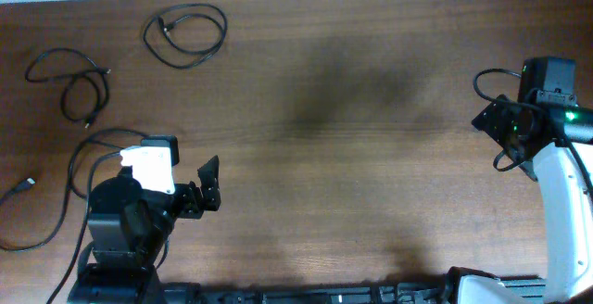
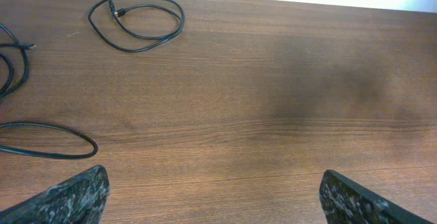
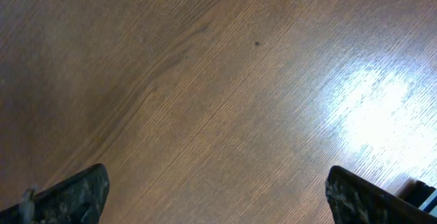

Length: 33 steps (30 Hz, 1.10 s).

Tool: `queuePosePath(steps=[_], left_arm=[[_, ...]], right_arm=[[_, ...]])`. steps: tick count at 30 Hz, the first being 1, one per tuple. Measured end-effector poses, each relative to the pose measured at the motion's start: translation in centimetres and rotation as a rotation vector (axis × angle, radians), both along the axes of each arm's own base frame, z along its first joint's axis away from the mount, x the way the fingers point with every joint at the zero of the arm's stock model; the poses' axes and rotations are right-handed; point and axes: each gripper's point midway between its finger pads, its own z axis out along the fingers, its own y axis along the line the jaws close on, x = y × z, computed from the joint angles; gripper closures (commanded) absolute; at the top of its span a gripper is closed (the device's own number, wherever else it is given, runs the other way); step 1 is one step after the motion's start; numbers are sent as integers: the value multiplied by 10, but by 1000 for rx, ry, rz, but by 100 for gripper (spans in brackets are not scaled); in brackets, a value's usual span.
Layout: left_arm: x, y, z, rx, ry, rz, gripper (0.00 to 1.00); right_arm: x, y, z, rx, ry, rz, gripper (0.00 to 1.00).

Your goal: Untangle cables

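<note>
Three thin black cables lie apart on the left of the wooden table. One is a closed loop (image 1: 225, 26) at the back, left of centre; it also shows in the left wrist view (image 2: 183, 20). A second cable (image 1: 65, 52) curls nearer the left edge and shows partly in the left wrist view (image 2: 26, 63). A third cable with a small plug (image 1: 25, 185) runs along the left edge and curves toward the left arm's base; one bend of it (image 2: 93, 146) shows in the left wrist view. My left gripper (image 1: 208, 185) (image 2: 218, 203) is open and empty over bare wood. My right gripper (image 1: 496, 119) (image 3: 218, 197) is open and empty at the far right.
The left arm's base (image 1: 120, 221) stands at the front left, close to the third cable. The right arm's white link (image 1: 561, 202) runs along the right edge, with its own thicker black wires (image 1: 491, 74) looping near the wrist. The right wrist view shows wood and a bright glare patch (image 3: 375, 101).
</note>
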Motion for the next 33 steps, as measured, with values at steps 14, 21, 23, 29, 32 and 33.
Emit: queuePosePath(steps=[14, 21, 23, 29, 32, 33], left_arm=[[-58, 4, 58, -17, -314, -2, 1], [-92, 6, 81, -28, -479, -1, 1], [-100, 7, 84, -30, -510, -1, 1], [-119, 8, 34, -15, -328, -3, 1], [-116, 12, 35, -6, -337, 21, 1], [-112, 13, 40, -6, -365, 26, 1]], right_arm=[[0, 0, 0, 0, 1, 0, 1], [0, 0, 0, 0, 0, 0, 1], [0, 0, 0, 0, 0, 0, 1], [0, 0, 0, 0, -1, 0, 1], [0, 0, 0, 0, 0, 0, 1], [0, 0, 0, 0, 0, 0, 1]])
